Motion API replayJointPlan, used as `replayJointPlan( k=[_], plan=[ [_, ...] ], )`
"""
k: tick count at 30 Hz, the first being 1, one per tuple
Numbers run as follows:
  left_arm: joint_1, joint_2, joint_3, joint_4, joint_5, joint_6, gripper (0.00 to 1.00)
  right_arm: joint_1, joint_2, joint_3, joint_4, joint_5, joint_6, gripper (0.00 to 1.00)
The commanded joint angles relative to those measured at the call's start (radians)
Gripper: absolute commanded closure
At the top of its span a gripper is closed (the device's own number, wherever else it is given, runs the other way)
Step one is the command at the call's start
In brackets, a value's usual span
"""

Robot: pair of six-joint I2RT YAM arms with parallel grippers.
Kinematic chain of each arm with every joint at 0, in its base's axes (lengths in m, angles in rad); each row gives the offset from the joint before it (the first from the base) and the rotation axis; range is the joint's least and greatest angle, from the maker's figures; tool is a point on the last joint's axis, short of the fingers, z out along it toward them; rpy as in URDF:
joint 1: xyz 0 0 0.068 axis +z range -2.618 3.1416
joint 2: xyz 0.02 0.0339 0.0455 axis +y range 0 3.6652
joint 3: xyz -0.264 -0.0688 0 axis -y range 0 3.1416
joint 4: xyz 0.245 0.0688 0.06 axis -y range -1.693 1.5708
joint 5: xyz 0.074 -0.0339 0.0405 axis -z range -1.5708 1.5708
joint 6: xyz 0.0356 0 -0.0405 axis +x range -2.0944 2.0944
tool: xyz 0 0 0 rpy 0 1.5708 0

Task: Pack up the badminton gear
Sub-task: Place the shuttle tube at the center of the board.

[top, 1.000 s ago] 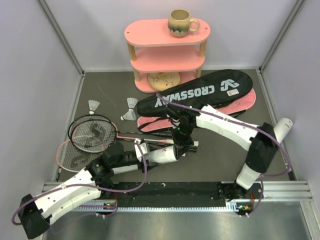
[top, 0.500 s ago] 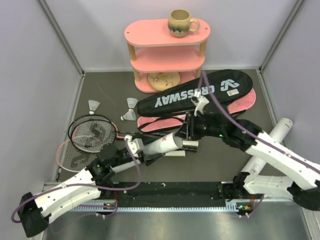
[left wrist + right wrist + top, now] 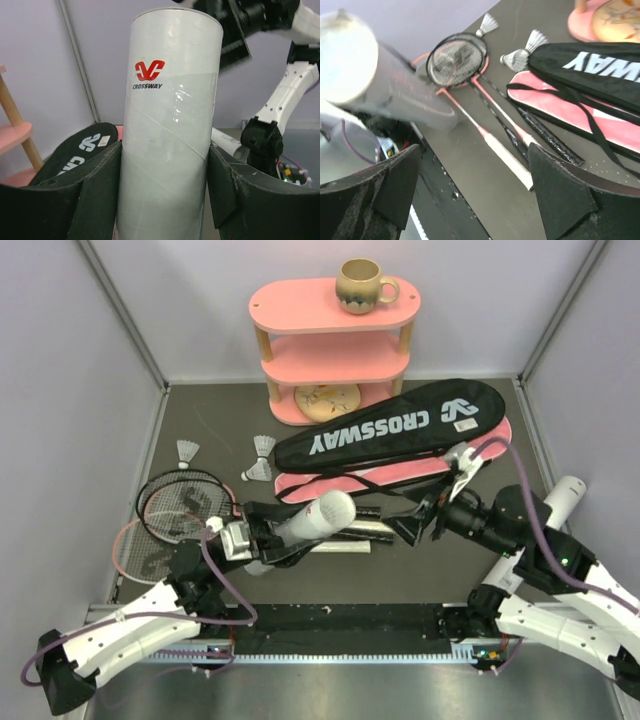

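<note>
My left gripper [image 3: 165, 200] is clamped on the white CROSSWAY tube [image 3: 170, 125]. The jaws press either side of its lower body, and the tube rises straight out of my grip with the red logo facing the wrist camera. Seen from above, I hold it clear of the table [image 3: 200, 420], tilted so its far end aims at my right gripper [image 3: 412, 527]. That gripper hangs just past the far end with its jaws spread wide and nothing between them. I judge the tube to be light, thin-walled and glossy, so a hard squeeze would dent it and a loose one would let it slide. A moderate hold around the body, well off the rim, seems right. In the right wrist view the tube's end is only a pale blur, so I cannot tell whether it is capped or open. The three shuttlecocks [image 3: 258, 472] lie beyond my left gripper and a little to its left. Their feathers look fragile, so I would take each by its rounded base. The rackets [image 3: 185, 505] lie flat close beside my left arm. The black CROSSWAY bag [image 3: 400, 425] rests on the pink bag [image 3: 400, 472], just beyond my right gripper.
</note>
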Motion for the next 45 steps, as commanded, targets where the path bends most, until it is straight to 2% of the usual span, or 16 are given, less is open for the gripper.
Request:
replayJointPlan(
  k=[1, 2, 3, 7, 14, 16, 18, 21, 24, 30, 34, 38, 41, 42, 44, 45],
  plan=[
    [-0.003, 0.046, 0.098, 0.084, -0.209, -0.189, 0.93, -0.002, -0.007, -0.146, 0.249, -0.225, -0.163, 0.12],
    [-0.002, 0.058, 0.15, -0.001, -0.373, -0.334, 0.93, 0.0, 0.004, -0.163, 0.292, -0.244, -0.152, 0.09],
    [-0.002, 0.091, 0.179, -0.051, -0.451, -0.403, 0.92, 0.001, 0.042, -0.189, 0.34, -0.277, -0.125, 0.08],
    [-0.003, 0.164, 0.28, -0.214, -0.585, -0.626, 0.91, 0.09, 0.143, -0.2, 0.603, -0.253, -0.109, 0.03],
    [-0.002, 0.22, 0.173, 0.106, -0.683, -0.774, 0.87, 0.194, 0.341, -0.166, 0.745, -0.137, 0.041, 0.01],
    [-0.002, 0.228, 0.173, 0.139, -0.717, -0.74, 0.89, 0.199, 0.346, -0.163, 0.739, -0.098, 0.067, 0.01],
    [-0.002, 0.208, 0.165, 0.149, -0.758, -0.754, 0.84, 0.201, 0.346, -0.163, 0.733, -0.066, 0.087, 0.01],
    [-0.002, 0.214, 0.155, 0.232, -0.763, -0.748, 0.83, 0.199, 0.38, -0.053, 0.498, 0.063, 0.092, 0.02],
    [-0.002, 0.231, 0.155, 0.254, -0.725, -0.781, 0.8, 0.201, 0.419, -0.011, 0.495, -0.018, 0.07, 0.02],
    [-0.002, 0.221, 0.121, 0.291, -0.699, -0.814, 0.76, 0.199, 0.461, 0.055, 0.434, -0.009, 0.026, 0.01],
    [-0.002, 0.248, 0.128, 0.335, -0.572, -0.797, 0.71, 0.195, 0.518, 0.141, 0.348, -0.084, 0.021, 0.03],
    [-0.002, 0.3, 0.13, 0.401, -0.478, -0.8, 0.69, 0.195, 0.548, 0.151, 0.358, -0.111, 0.05, 0.08],
    [-0.002, 0.311, 0.127, 0.429, -0.443, -0.786, 0.61, 0.195, 0.527, 0.144, 0.363, -0.088, 0.069, 0.23],
    [-0.002, 0.308, 0.129, 0.429, -0.433, -0.769, 0.57, 0.195, 0.518, 0.138, 0.366, -0.074, 0.075, 0.35],
    [-0.002, 0.294, 0.13, 0.397, -0.444, -0.731, 0.51, 0.19, 0.484, 0.115, 0.38, -0.026, 0.115, 0.47],
    [-0.002, 0.285, 0.136, 0.362, -0.479, -0.729, 0.41, 0.187, 0.47, 0.107, 0.384, 0.001, 0.13, 0.53]
  ],
)
